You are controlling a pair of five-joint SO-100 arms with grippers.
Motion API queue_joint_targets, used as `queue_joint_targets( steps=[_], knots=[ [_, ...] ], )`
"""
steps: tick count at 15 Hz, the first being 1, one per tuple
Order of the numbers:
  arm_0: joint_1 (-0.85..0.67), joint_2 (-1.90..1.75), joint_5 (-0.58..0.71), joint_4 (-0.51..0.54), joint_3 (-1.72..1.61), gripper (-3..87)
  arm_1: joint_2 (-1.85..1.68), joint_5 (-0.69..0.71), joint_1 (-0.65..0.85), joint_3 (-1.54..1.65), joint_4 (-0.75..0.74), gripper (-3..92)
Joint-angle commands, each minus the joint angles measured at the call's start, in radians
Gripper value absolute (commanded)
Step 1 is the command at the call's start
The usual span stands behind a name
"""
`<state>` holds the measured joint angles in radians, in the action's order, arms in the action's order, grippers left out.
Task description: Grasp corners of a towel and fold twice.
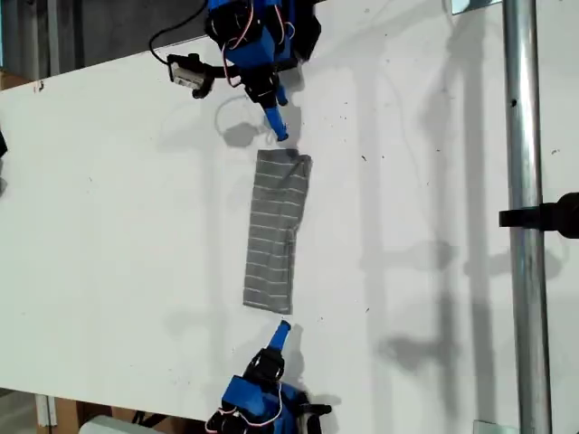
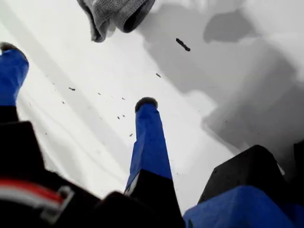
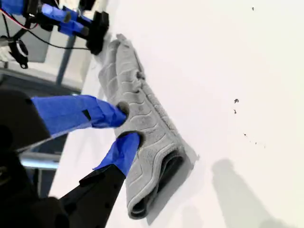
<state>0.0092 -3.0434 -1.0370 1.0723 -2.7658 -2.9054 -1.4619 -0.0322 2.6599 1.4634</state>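
The white bench [image 1: 118,226] carries the towel [image 1: 276,231], folded into a long narrow strip in the middle of the exterior view. Its corners are lost in the rumpled layers at each end. My first pincer [image 1: 280,132] hangs wide open just off the end toward the exterior view's top. My second pincer [image 1: 283,326], jaws slightly parted and holding nothing, sits just off the opposite end.
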Motion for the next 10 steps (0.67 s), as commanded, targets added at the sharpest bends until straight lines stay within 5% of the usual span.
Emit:
queue_joint_targets(
  steps=[1, 5, 10],
  knots=[
    [0.017, -0.419, -0.008, 0.06, -0.147, -2.6, 0.114, 0.011, 0.046, 0.002, -0.133, 45.1],
    [0.031, -0.436, -0.064, 0.066, -0.222, -2.6, 0.726, 0.066, 0.127, -0.178, -0.41, 45.8],
    [0.023, -0.436, -0.08, 0.097, -0.216, -2.6, 1.181, 0.083, 0.141, -0.425, -0.578, 44.2]
  ],
)
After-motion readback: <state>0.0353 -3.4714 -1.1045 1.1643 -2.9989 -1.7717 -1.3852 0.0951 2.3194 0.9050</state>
